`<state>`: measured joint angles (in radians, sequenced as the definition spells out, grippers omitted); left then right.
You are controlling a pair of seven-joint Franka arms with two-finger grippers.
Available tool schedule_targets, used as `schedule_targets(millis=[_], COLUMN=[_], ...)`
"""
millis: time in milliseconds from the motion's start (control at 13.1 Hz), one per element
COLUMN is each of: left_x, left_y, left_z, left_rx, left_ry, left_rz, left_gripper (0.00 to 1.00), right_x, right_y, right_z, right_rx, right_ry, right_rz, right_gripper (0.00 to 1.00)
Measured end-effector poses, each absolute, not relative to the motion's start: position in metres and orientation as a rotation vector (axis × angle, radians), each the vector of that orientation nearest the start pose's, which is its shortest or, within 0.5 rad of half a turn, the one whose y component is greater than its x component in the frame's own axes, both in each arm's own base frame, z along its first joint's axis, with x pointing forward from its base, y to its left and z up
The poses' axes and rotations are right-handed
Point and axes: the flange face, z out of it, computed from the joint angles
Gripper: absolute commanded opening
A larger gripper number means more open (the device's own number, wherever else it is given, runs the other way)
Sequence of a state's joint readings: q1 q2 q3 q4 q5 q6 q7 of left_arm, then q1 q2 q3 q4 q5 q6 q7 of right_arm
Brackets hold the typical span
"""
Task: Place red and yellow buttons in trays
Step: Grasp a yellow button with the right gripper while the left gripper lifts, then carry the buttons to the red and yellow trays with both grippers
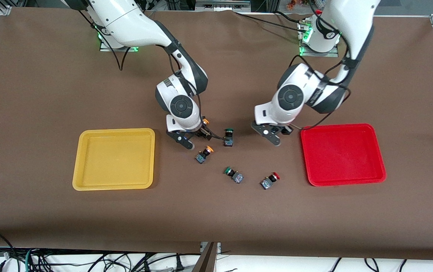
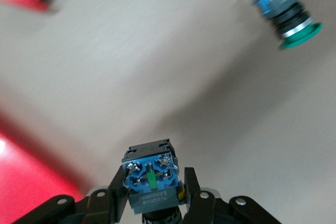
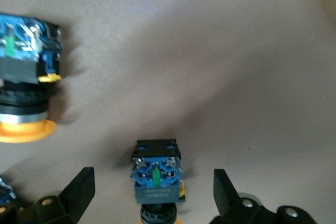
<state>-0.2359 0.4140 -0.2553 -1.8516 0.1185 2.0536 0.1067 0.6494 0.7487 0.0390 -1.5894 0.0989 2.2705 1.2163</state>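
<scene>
From the front, the right gripper point(image 1: 195, 139) sits low by the flat yellow plastic tray point(image 1: 114, 158). The left wrist view shows the left gripper point(image 2: 152, 195) squeezing a dark blocky button point(image 2: 149, 179). The right wrist view shows wide-open fingers point(image 3: 79, 187) with an orange-capped button point(image 3: 156, 177) between them, untouched.

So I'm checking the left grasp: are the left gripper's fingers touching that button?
Touching. The left wrist view shows both fingers pressed against the button, no gap.
</scene>
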Motion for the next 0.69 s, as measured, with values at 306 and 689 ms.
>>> schedule_targets(millis=[306, 689], left_x=[0.578, 0.617], left_y=[-0.216, -0.086], left_z=[0.318, 0.294], left_rx=[-2.902, -2.878], left_ry=[1.014, 1.284], left_rz=[0.353, 0.340], left_gripper=[0.17, 0.17], right_x=[0.529, 0.544], right_y=[0.438, 0.428], right_z=[0.185, 0.199], right_rx=[-2.993, -3.000], right_ry=[0.922, 0.848], right_rz=[0.187, 0.151], right_gripper=[0.06, 0.04])
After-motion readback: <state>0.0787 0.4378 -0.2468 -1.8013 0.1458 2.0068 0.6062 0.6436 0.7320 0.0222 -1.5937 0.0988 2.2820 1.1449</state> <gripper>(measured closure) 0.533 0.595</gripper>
